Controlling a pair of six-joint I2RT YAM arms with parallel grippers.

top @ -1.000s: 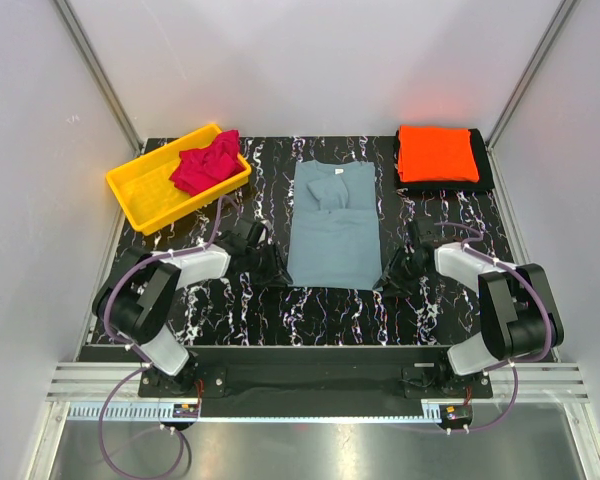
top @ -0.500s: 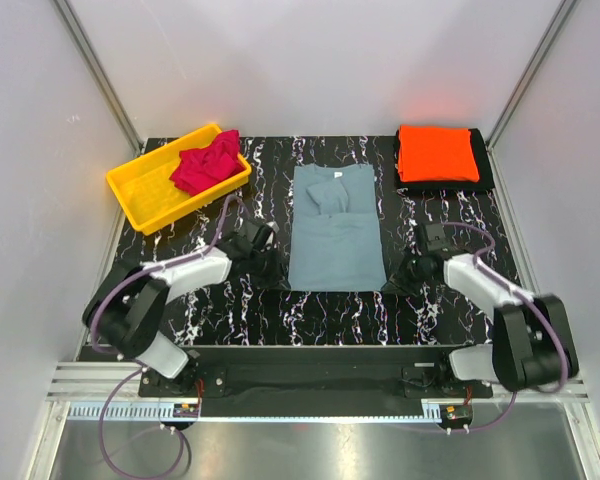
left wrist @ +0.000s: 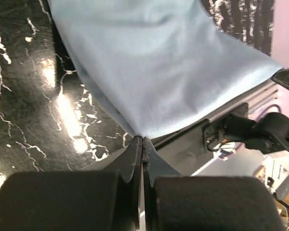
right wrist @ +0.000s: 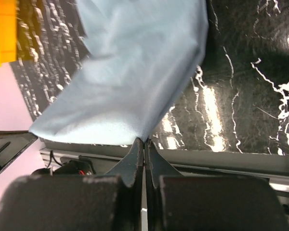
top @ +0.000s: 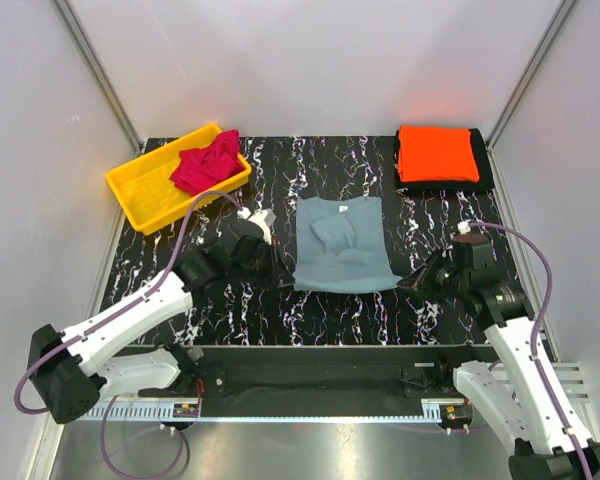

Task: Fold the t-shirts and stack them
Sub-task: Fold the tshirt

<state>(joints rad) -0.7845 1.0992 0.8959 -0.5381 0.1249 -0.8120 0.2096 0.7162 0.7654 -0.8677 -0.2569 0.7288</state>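
The left gripper (left wrist: 142, 139) and right gripper (right wrist: 144, 140) are each clamped tight on a near hem corner of the grey-blue t-shirt (top: 342, 250), holding that edge clear of the tabletop (top: 330, 315). The shirt spreads to the right of the yellow bin (top: 130, 185) and nearer than it. It looks limp and light, sagging between the two holds, so corner grips seem the surest purchase. A crimson t-shirt (top: 205, 163) lies bunched in the bin, and far to the bin's right sits a folded orange t-shirt (top: 437, 152).
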